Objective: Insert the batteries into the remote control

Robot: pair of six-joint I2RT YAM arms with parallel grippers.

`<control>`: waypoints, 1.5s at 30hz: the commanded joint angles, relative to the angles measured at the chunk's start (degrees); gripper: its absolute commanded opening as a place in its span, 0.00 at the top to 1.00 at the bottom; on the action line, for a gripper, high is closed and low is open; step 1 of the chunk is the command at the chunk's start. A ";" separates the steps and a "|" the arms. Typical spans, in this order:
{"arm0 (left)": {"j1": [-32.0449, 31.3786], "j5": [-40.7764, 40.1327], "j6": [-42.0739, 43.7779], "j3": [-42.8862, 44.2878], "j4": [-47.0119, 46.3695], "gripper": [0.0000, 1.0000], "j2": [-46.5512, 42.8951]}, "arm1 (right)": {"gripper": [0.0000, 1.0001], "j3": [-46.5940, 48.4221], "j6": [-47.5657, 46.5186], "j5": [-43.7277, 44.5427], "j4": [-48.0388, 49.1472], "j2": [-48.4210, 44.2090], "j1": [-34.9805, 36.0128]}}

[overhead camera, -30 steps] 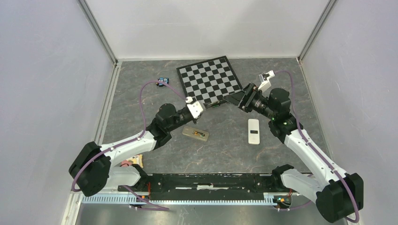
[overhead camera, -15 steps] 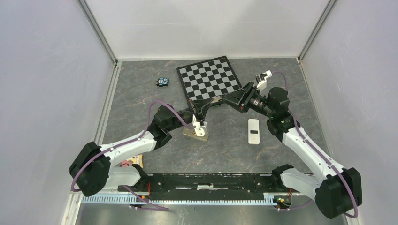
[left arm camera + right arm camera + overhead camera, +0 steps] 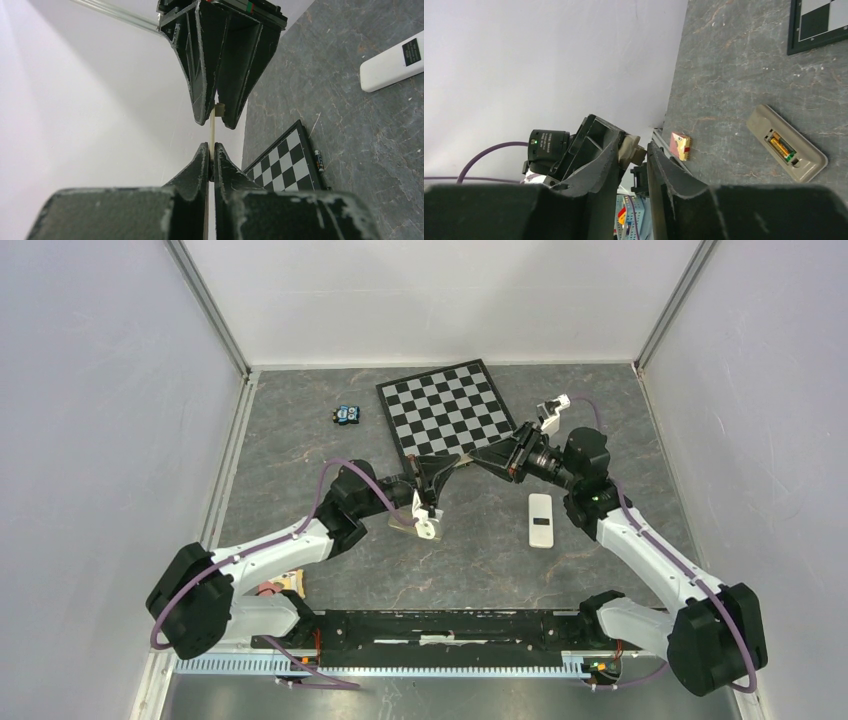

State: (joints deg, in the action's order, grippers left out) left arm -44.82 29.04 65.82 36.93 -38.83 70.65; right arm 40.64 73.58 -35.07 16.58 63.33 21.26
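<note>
- The remote (image 3: 786, 142) lies flat on the bench (image 3: 734, 75), tan back up, at the lower right of the right wrist view. Its long side runs from upper left to lower right there.
- Two batteries sit side by side in the open slot. They lie along the remote's long side.
- A small dark stick lies on the bench just beside the chessboard (image 3: 285, 167). That is right of middle, lower down, in the left wrist view. Its long side runs nearly up and down in the frame.
- The left fingers (image 3: 197, 167) are clamped on a thin tan piece (image 3: 213, 132) and hold it up in the air.
- The right fingers (image 3: 205, 85) sit on both sides of the top of that piece, with only a small gap. I cannot tell if they squeeze it yet.
- I think the step in hand is passing the tan piece from one arm to the other. It may be the slot's lid.
- Next, one arm must hold the piece tight before the other lets go.
- After that, the lid must go on over the slot.
</note>
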 commanded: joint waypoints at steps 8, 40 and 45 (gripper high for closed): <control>-0.27 2.91 2.41 2.83 2.81 0.72 -0.67 | 0.89 -4.61 8.80 -4.34 13.58 -0.71 -0.16; 1.57 -11.57 -128.07 5.43 -0.18 0.10 -4.69 | 1.00 -11.14 2.20 2.97 22.51 -7.56 -0.37; 1.83 -11.39 -128.91 6.75 2.46 0.21 -2.19 | 1.00 -12.68 5.91 2.00 27.08 -7.97 -0.42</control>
State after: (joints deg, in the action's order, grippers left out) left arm -43.33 15.97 -58.06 41.17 -35.48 67.75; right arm 28.88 75.33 -30.02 36.67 56.71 20.71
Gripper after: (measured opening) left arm 0.811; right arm 0.048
